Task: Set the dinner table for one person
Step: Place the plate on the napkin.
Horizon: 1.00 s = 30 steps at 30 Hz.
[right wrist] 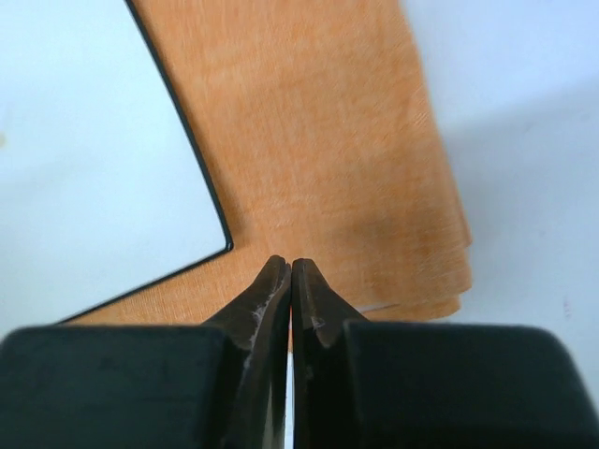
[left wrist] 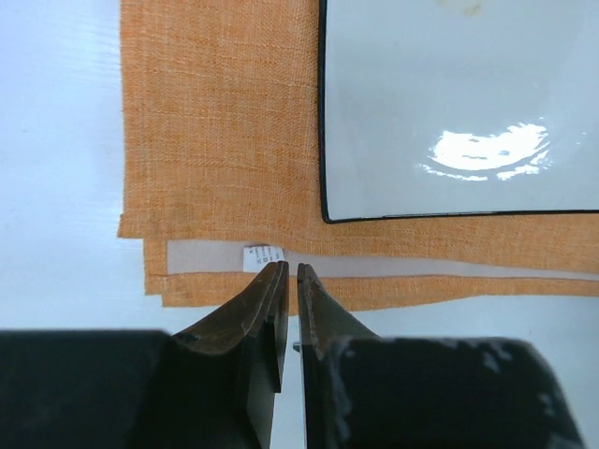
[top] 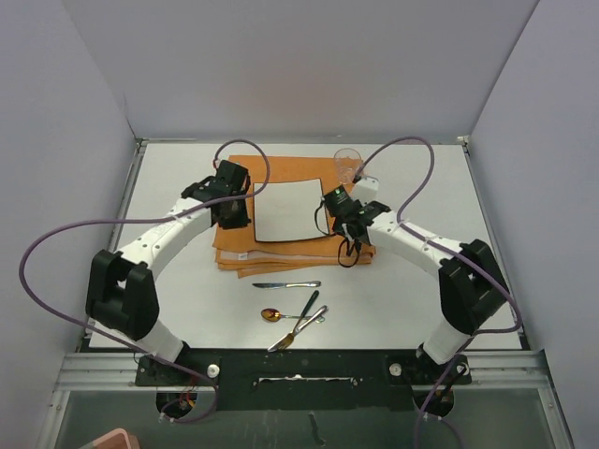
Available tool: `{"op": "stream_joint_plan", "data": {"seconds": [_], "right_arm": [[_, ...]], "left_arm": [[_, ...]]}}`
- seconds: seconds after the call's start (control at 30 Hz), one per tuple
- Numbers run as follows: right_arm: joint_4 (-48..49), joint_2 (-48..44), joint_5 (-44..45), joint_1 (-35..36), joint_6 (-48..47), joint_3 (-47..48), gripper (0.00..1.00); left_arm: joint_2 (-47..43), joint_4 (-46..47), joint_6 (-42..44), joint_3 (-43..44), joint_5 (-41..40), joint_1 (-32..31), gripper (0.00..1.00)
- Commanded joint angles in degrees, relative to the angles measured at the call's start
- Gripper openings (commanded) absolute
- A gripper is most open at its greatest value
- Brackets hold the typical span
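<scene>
The worktop (top: pixel 402 299) spans the booth floor, bearing a folded cloth (top: pixel 236 253) with a plate (top: pixel 285 210) on it, while the left end effector (left wrist: pixel 288 269) and right end effector (right wrist: pixel 290 264), both clenched empty, hover over the cloth either side of the plate.

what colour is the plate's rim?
Black: a thin line edging the white square plate. It shows best in the left wrist view.

1. Cloth (left wrist: pixel 215 131): orange woven fabric, matt, coarse weave.
2. Plate (left wrist: pixel 449 103): white, smooth, glossy, showing bright glare.
3. Tabletop (top: pixel 402 299): pale grey, smooth, matt.
4. Knife (top: pixel 285 284): shiny metal.
</scene>
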Motion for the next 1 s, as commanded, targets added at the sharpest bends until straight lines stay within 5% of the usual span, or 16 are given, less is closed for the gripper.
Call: {"op": "stream_joint_plan", "data": {"seconds": [0.0,0.5,0.63,0.97], "right_arm": [[7.41,-4.30,-0.21,-3.52,-13.47,-1.49,0.00],[4.19,11.13,-9.19,-6.83,-19.66,4.92,0.00],[-2.21,14.32,-7.90,-6.91,-15.30,5.53,0.00],[-5.65,0.73,-3.67,-8.09,-2.79,-9.75,0.00]], "left_arm": [[-9.13,-1.45,1.77,1.29,-2.51,0.49,0.09],[-24.24,-7.17,0.00,1.00,-4.21,0.58,0.09],[-26.40,-8.00,-0.57,0.84,-4.99,0.67,0.09],[-26.86,-9.93,0.00,4.11,-6.31,0.76,0.10]]}}
